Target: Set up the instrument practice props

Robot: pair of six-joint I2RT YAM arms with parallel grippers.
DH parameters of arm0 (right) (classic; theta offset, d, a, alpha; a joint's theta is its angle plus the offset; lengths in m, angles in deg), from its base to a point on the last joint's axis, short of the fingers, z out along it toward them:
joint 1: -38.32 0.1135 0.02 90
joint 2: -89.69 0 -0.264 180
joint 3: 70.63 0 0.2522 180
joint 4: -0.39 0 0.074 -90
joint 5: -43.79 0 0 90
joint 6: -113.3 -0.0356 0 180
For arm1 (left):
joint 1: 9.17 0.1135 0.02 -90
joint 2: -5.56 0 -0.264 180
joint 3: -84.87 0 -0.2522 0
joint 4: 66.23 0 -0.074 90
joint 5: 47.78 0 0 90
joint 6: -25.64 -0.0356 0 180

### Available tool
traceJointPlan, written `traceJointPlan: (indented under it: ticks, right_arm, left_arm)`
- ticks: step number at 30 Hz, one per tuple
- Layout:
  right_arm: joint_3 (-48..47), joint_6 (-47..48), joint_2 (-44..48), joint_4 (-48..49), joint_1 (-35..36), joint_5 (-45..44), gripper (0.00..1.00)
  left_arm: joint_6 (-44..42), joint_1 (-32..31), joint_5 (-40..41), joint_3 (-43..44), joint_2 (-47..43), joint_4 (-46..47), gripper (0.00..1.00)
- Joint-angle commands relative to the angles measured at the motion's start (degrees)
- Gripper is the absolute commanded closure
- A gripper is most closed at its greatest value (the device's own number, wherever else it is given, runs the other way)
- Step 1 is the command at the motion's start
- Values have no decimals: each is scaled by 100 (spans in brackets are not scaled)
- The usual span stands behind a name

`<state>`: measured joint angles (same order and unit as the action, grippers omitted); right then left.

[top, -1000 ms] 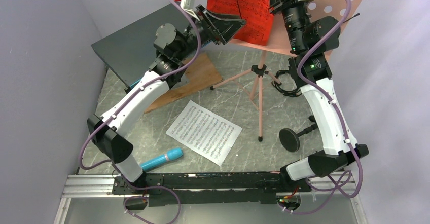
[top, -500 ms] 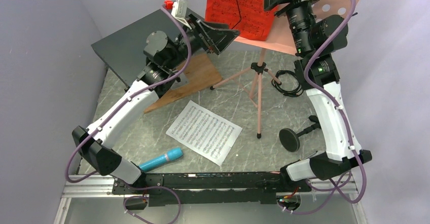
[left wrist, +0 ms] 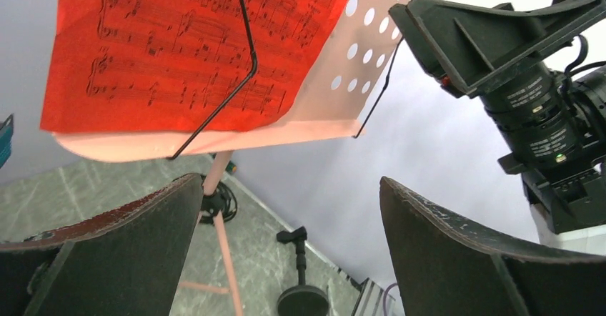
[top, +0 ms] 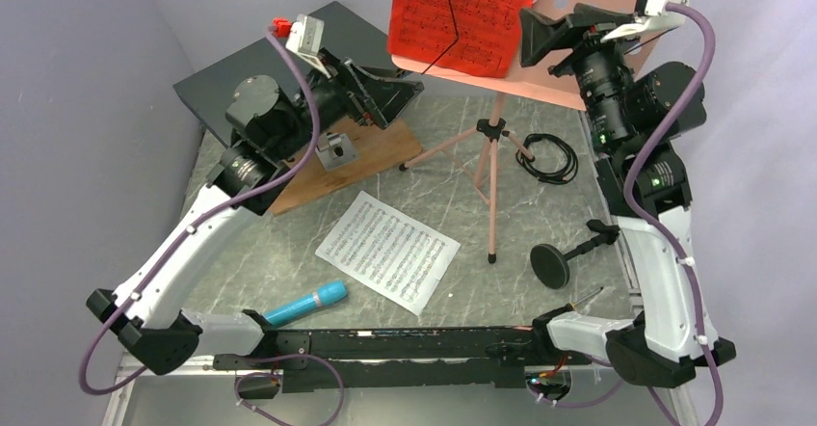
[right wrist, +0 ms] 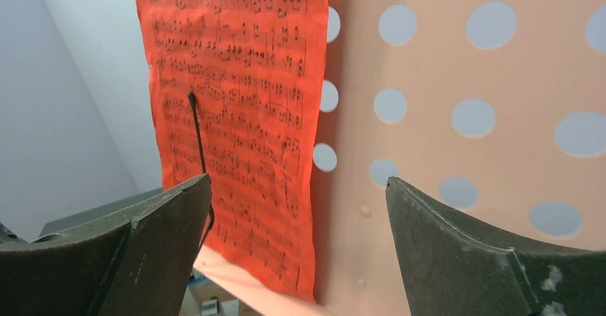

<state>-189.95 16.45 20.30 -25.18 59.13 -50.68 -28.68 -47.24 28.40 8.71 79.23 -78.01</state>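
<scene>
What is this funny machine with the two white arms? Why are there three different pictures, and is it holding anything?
It is a robot: a left arm and a right arm bolted to the near edge of a table, each ending in a two-finger pincer called a gripper. The big picture looks down from a camera above and behind the arms. The other two come from small cameras on the wrists, so each shows its own dark fingers. The left gripper and right gripper are both open and hold nothing; they face the pink music stand, which carries a red music page. On the table lie a white music page, a blue microphone and a small black microphone stand. Farther back are a wooden board, a dark grey flat box and a black cable.
</scene>
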Motion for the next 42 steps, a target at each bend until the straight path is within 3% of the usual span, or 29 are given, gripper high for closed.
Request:
traceJointPlan:
  ticks: [1,13,17,23,26,34,39,42]
  right_arm:
    - [44,-58,230,-728,-25,-104,4]
    - [302,-972,824,-2754,-23,-205,0]
    - [706,-1277,1241,-2979,-15,232,0]
    - [1873,-1523,1537,-2617,-5,2177,0]
    - [2807,-1799,1717,-2092,169,2649,0]
    - [4615,-1966,1533,-1090,2094,1433,0]
    - [5842,-2646,965,519,2312,958,0]
    - [5959,-2855,164,847,2304,492,0]
  left_arm:
    - [-386,-8,178,-8,-377,-975,0]
    - [-1318,-8,582,-682,-1902,-2938,1]
    - [-1315,-8,827,-1342,-2429,-3197,1]
    - [-589,-8,728,-3075,-3141,-2771,1]
    - [-210,-5,626,-3843,-3271,-2570,1]
    - [331,-8,431,-5171,-3119,-1967,1]
    - [386,-8,790,-5437,-3033,-2051,0]
    - [428,-8,1110,-5597,-3100,-2100,1]
